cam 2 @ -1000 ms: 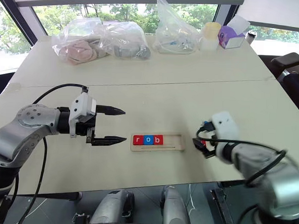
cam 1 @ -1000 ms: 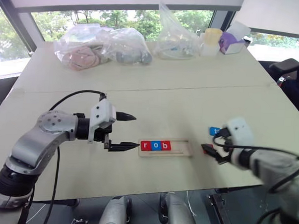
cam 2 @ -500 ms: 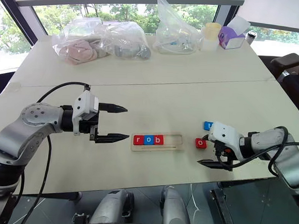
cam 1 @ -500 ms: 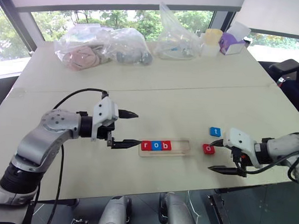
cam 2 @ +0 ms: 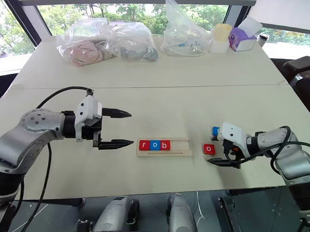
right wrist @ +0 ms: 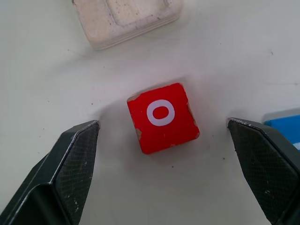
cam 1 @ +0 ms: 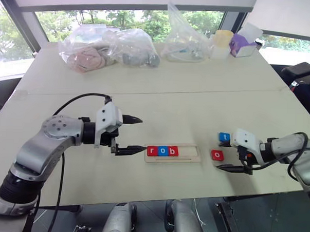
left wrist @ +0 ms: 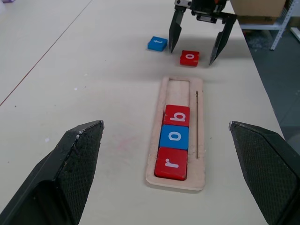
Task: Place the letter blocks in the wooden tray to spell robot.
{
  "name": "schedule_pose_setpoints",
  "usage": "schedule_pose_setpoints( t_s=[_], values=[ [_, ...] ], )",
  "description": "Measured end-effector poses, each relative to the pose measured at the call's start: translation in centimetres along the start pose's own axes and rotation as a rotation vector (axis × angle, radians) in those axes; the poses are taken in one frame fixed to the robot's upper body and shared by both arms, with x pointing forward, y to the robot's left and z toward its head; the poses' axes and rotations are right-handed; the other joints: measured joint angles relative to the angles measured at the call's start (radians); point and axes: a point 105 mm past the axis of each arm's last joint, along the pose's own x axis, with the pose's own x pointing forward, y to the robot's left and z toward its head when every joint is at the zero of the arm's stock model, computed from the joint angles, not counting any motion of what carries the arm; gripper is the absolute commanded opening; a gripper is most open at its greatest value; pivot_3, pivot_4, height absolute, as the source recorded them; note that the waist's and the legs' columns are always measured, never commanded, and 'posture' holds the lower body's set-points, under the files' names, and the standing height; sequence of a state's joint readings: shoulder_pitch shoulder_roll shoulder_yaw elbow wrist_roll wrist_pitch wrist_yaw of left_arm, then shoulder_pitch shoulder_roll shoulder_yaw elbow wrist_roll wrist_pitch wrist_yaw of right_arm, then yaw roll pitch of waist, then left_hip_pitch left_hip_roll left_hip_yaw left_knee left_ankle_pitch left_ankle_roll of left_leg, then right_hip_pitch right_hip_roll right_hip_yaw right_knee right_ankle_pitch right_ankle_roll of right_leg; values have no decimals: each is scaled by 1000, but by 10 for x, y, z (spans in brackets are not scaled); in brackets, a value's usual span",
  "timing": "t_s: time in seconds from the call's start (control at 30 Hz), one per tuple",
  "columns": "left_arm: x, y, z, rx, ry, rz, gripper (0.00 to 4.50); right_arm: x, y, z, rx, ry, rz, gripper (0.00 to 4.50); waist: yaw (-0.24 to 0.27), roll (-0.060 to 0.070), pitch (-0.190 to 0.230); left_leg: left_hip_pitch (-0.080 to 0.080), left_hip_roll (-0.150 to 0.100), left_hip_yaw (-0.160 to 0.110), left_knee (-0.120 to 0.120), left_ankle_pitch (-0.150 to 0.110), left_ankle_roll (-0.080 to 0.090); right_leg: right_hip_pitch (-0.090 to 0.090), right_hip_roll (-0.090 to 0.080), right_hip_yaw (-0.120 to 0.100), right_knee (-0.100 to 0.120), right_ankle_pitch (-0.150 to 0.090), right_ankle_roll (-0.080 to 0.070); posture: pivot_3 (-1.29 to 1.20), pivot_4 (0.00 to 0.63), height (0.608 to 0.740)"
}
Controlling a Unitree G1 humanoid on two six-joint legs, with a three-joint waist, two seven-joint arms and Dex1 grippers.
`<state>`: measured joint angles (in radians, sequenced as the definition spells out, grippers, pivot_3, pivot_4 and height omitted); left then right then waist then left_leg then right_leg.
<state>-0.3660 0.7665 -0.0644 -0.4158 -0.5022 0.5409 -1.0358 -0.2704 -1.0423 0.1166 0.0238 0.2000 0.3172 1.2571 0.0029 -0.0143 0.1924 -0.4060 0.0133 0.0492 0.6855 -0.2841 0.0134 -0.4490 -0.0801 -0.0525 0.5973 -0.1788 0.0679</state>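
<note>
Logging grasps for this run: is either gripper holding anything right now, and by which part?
Nothing is held. The right gripper hangs open over the red o block, not touching it; the left gripper is open and empty.

Plastic bags (cam 1: pixel 106 47), tissue box (cam 1: pixel 243 44)

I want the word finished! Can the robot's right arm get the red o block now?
Probably yes. The right gripper hangs over the red o block with its fingers open on either side, and nothing lies between.
</note>
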Motion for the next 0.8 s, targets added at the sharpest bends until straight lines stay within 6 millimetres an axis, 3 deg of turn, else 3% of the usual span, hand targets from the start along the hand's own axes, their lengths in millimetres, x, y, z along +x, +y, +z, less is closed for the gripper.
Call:
schedule_pose_setpoints(
  t_s=[0.1,0.27,0.4,0.6,0.7,0.8],
  values=[
    [0,1,0,1,0,5,4500,0,-1,0,-7,4,0,3596,5,0,0,1,0,0,0,0,0,0,0,0,0,0,0,0,150,740],
    [0,0,2,9,0,9,4500,2,-3,0,-16,5,-7,1226,9,0,0,2,0,0,0,0,0,2,0,0,0,0,0,0,150,740],
    [-1,0,2,16,4,11,4500,3,-3,5,-8,-4,-5,1138,10,0,0,3,0,0,0,0,0,3,0,0,0,0,0,0,150,740],
    [-1,0,2,16,4,12,4500,5,3,51,-115,-85,25,1138,8,0,0,4,0,0,0,0,0,3,0,0,1,0,0,0,150,740],
    [-1,-1,2,14,4,12,4500,16,11,78,-182,-144,69,1138,9,0,0,4,0,0,0,0,0,4,0,0,1,0,0,0,150,740],
    [-1,-1,2,14,5,12,4500,29,20,86,-218,-146,114,1138,12,0,0,4,0,0,0,0,0,4,0,0,0,0,0,0,150,740]
  ],
)
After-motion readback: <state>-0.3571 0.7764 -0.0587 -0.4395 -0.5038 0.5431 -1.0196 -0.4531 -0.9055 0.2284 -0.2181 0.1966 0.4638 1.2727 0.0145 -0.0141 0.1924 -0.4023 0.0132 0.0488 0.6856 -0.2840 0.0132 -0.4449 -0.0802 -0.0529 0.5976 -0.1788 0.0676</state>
